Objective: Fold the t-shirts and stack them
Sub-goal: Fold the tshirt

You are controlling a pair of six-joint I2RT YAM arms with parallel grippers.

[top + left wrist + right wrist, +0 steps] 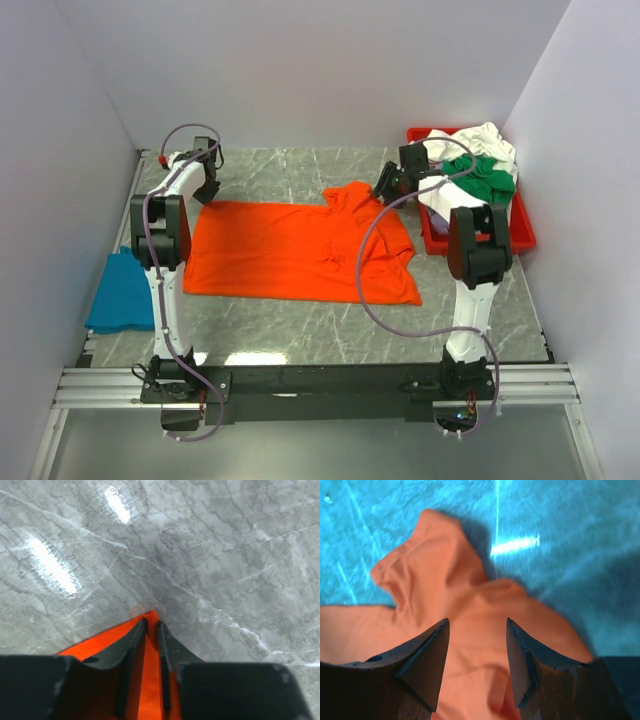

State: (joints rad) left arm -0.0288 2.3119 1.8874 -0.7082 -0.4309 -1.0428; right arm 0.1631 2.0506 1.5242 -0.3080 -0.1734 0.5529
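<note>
Left end effector (151,625): jaws narrowed to a slit over the far-left corner of the bright orange soft cloth t-shirt (290,250). Orange shows between the fingers, but I can't tell if the cloth is truly clamped. Right end effector (477,625): jaws part open, hovering over the shirt's bunched sleeve lump at upper centre of the top view, nothing held. The orange shirt lies mostly flat across the middle of the grey marbled surface (300,170), its right side rumpled. A teal-blue t-shirt (120,295) sits at the left edge of the frame beside the left arm. A white t-shirt (487,140) and a green t-shirt (490,180) are heaped in the red plastic tray (522,238) at upper right. Handling, judged: light, limp, no stiffness, so it will sag and drag and probably slide easily on the smooth stone. Best hold: pinch hem corners or shoulder seams, one per side, and lift low so the fold stays straight.
</note>
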